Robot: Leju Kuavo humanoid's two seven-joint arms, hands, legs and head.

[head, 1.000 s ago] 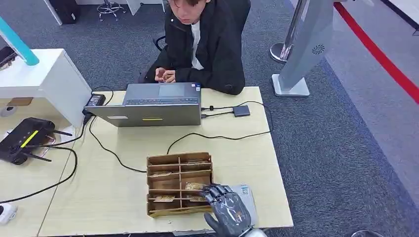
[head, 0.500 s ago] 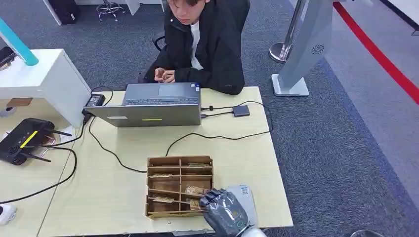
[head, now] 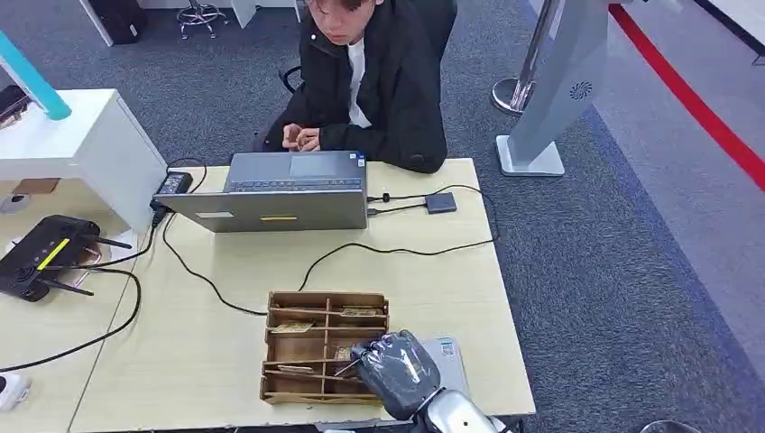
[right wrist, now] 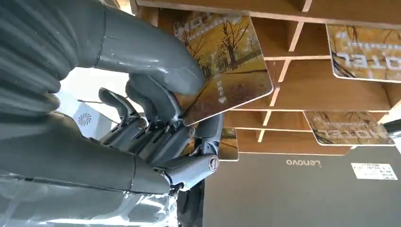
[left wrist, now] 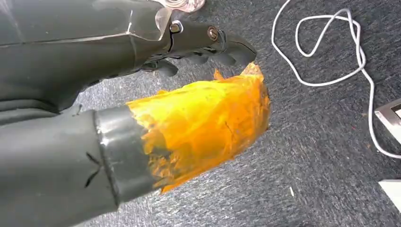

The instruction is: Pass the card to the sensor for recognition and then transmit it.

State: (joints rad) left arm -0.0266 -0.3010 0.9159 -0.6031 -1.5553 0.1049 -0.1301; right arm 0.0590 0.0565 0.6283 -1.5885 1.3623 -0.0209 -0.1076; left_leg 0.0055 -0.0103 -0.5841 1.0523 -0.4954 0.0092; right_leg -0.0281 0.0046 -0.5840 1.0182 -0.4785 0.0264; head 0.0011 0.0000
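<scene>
**At the near table edge: right hand pinching a card at the wooden box**

On the pale table [head: 225, 271], right hand [head: 397, 370] sits over the near right corner of the wooden box [head: 307, 347]. Right wrist view: thumb and fingers [right wrist: 156, 99] pinch one card [right wrist: 227, 61], autumn-tree print, held tilted just over a compartment. More cards of the same print lie in other compartments, e.g. one [right wrist: 364, 45] to the side. Grey flat sensor [head: 451, 356] lies on the table just beside the box, touching or nearly so, partly hidden by the hand.

Left hand [left wrist: 189, 42] hangs over grey carpet [left wrist: 321, 142], fingers curled in, nothing in them; thumb wrapped in orange tape. White cable [left wrist: 331, 52] loops on the carpet.

Far side of the table: open laptop [head: 284, 189], black cables, a small dark adapter [head: 441, 202]. A person in a black jacket [head: 379, 81] sits behind the laptop. Black router [head: 41, 253] on the neighbouring table.
</scene>
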